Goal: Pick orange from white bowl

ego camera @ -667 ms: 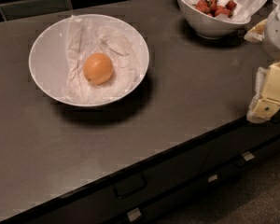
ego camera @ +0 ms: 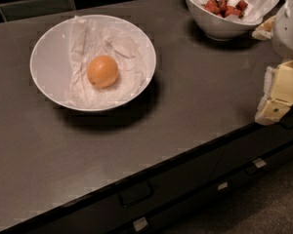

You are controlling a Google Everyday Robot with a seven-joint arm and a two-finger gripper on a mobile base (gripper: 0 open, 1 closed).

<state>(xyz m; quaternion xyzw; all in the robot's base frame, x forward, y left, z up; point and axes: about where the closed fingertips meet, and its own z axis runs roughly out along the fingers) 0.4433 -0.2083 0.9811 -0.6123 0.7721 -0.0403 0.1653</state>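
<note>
Camera view: the risk is the orange (ego camera: 102,71) rolling away or the paper (ego camera: 124,48) getting pinched with it, since it's smooth, round and sits on loose crinkled lining. A low approach could also clip the bowl (ego camera: 49,67) rim. Orange is mid-bowl, well apart from your gripper (ego camera: 278,99), at roughly its 9 o'clock. The gripper's at the frame's 3 o'clock edge; can't tell how open it is, and nothing's seen in it.

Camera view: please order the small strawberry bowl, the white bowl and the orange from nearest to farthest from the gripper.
The gripper is at the right edge, above the counter's front.
1. Small strawberry bowl: top right, behind the gripper.
2. White bowl: far to the left; its right rim is nearer than the fruit.
3. Orange: in the middle of that bowl.
</note>
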